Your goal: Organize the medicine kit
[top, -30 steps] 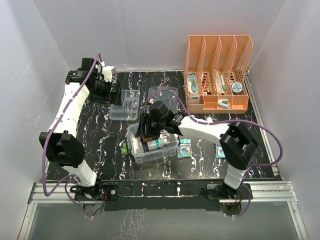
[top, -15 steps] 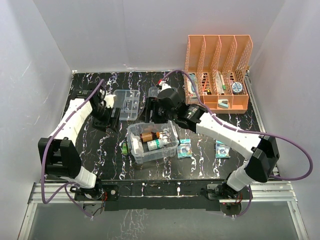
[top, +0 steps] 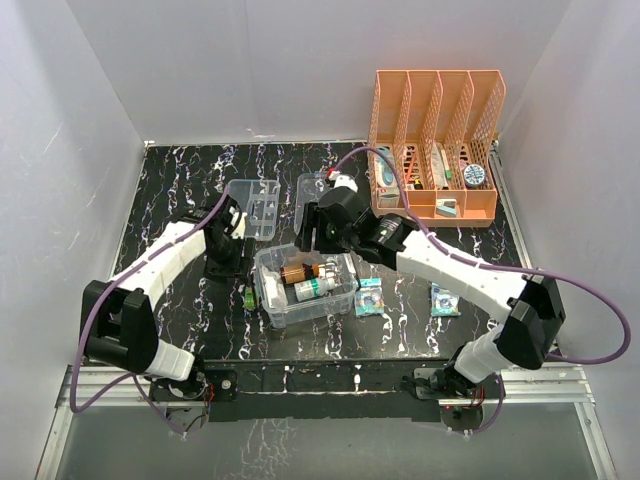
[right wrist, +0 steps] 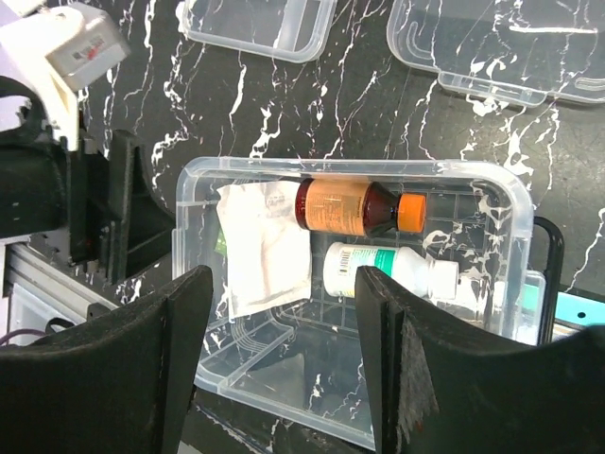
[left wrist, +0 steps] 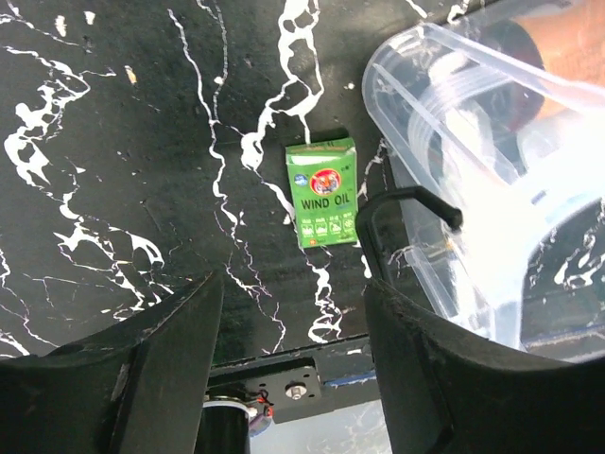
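Observation:
The medicine kit's deep clear box (top: pixel 272 300) (right wrist: pixel 350 168) stands mid-table. In it lie a brown bottle with an orange cap (right wrist: pixel 345 205), a white bottle (right wrist: pixel 388 270) and a white sachet (right wrist: pixel 263 251). Behind it sit the divided tray (top: pixel 255 208) (right wrist: pixel 255 24) and the clear lid (top: pixel 312 186) (right wrist: pixel 501 43). A green Wind Oil carton (left wrist: pixel 322 193) (top: pixel 248 296) lies flat by the box's left wall. My left gripper (top: pixel 224 264) (left wrist: pixel 293 284) hangs open just behind the carton, nothing between its fingers. My right gripper (top: pixel 318 238) (right wrist: pixel 284 279) hovers open and empty over the box's back edge.
An orange perforated file rack (top: pixel 435 145) holding several packets stands at the back right. Two blister packs (top: pixel 370 297) (top: pixel 445 298) lie right of the box. The left arm's wrist sits close to the box's left wall in the right wrist view.
My left arm swung from the back-left corner down to the box's left side, its jaws narrowing. My right gripper lifted out from over the box to its back edge.

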